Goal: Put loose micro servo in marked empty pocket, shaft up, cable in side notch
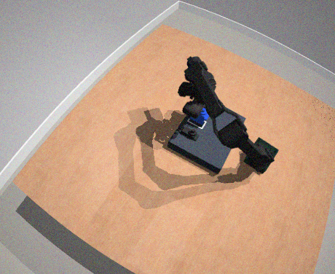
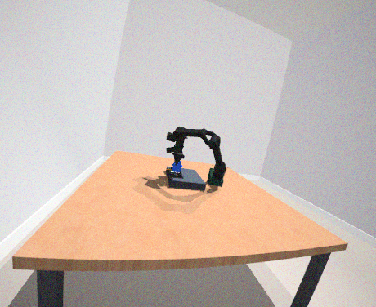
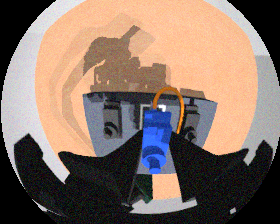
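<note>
My gripper (image 3: 155, 133) (image 1: 199, 115) (image 2: 177, 163) is shut on the blue micro servo (image 3: 155, 140) (image 1: 202, 114) (image 2: 176, 166). The servo hangs upright just above the dark grey deck (image 1: 210, 146) (image 2: 191, 178) (image 3: 94, 117). Its lower end is over the white-outlined pocket (image 1: 203, 125) (image 3: 158, 106), which it mostly hides in the wrist view. The servo's orange cable (image 3: 180, 108) loops up and to the right over the deck. I cannot tell whether the servo touches the pocket.
A black servo (image 1: 188, 132) (image 3: 113, 122) sits mounted in the deck beside the pocket, and another shows in the wrist view (image 3: 190, 133) on the pocket's other side. The arm's green base (image 1: 266, 149) (image 2: 215, 179) stands to the right of the deck. The deck rests on a wooden table (image 1: 94, 185) (image 2: 146, 232).
</note>
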`<state>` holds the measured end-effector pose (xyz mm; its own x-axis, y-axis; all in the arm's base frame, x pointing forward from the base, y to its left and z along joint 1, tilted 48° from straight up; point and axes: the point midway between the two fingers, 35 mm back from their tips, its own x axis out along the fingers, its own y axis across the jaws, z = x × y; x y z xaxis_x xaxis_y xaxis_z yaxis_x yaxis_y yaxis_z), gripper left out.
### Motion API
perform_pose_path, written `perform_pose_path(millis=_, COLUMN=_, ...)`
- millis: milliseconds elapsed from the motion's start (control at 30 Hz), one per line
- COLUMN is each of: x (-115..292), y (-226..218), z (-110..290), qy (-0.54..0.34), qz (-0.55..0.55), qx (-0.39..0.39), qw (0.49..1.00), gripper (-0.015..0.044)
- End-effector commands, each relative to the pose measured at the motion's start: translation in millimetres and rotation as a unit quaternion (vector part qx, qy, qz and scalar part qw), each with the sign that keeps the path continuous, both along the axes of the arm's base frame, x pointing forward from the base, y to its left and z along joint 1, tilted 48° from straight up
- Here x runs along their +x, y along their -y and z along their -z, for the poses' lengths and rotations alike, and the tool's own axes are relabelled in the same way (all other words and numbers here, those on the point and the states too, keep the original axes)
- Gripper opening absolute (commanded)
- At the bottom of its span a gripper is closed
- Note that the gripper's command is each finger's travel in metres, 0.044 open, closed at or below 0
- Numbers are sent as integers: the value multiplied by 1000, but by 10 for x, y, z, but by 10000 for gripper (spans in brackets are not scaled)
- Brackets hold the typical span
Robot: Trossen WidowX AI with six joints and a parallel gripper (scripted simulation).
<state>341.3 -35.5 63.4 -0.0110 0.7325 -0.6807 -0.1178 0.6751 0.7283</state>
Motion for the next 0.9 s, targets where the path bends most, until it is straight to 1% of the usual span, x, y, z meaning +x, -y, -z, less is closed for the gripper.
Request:
perform_pose_path(millis=0, x=-14, y=-44, z=37, qy=-3, qz=3, qx=2, qw=1000, gripper=0)
perform_pose_path(millis=867, x=-15, y=-135, z=120, qy=-3, qz=3, qx=2, qw=1000, gripper=0)
